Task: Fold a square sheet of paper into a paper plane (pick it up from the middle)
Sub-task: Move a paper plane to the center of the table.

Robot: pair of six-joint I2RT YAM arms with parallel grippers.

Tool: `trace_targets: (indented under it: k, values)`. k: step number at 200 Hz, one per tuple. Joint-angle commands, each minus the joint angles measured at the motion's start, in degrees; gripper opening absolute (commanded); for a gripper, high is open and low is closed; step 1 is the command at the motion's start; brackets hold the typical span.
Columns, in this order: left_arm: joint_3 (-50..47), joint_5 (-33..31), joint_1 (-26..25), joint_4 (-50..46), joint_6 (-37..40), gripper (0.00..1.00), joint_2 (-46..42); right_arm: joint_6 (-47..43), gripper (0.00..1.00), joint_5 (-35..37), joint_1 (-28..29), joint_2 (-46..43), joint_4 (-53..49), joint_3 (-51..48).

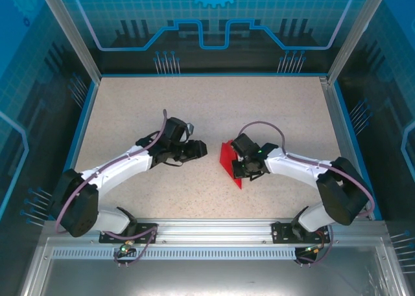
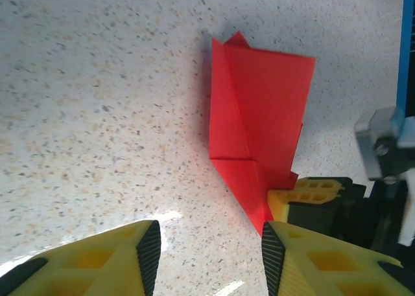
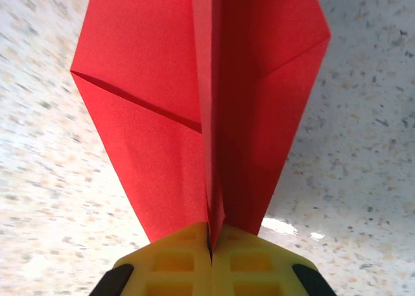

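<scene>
The bright red paper plane (image 3: 194, 102), a pointed dart with a centre crease, was located near the middle of the speckled beige worktop (image 1: 194, 108), slightly nearer its near edge. The right gripper (image 3: 212, 244) was clenched on the plane's centre fold at the narrow end. The left gripper (image 2: 211, 244) was released, jaws apart and grasping nothing, just beside the plane on its left-edge side.

Matt, sharply creased red paper plane (image 3: 149, 102), speckled faintly glossy tabletop (image 2: 97, 114), yellow moulded plastic fingers (image 2: 318, 263), brushed metal rail (image 1: 214, 226).
</scene>
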Motion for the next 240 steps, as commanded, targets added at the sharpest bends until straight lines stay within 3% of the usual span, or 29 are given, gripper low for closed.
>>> trace_targets:
  k: [1, 57, 113, 170, 240]
  values:
    - [1.1, 0.6, 1.2, -3.3, 2.4, 0.49, -1.0, -3.8, 0.02, 6.9, 2.4, 3.4, -5.0, 3.1]
    - [0.5, 1.4, 1.7, -3.9, 3.1, 0.5, -0.7, -5.7, 0.06, 11.1, 6.4, 9.7, -4.6, 6.3]
    - [4.5, 2.8, 2.2, -5.5, 5.5, 0.5, 2.2, -6.3, 0.11, 14.1, 7.2, 9.3, -4.0, 5.9]
    - [7.7, 5.3, 2.2, -4.6, 6.1, 0.5, 7.1, -6.5, 0.15, 12.7, 7.3, 7.0, -1.4, 4.2]
    - [18.4, 7.7, 2.2, -8.4, 9.9, 0.5, 14.6, -9.3, 0.02, 14.0, 8.6, 6.0, 0.8, 3.1]
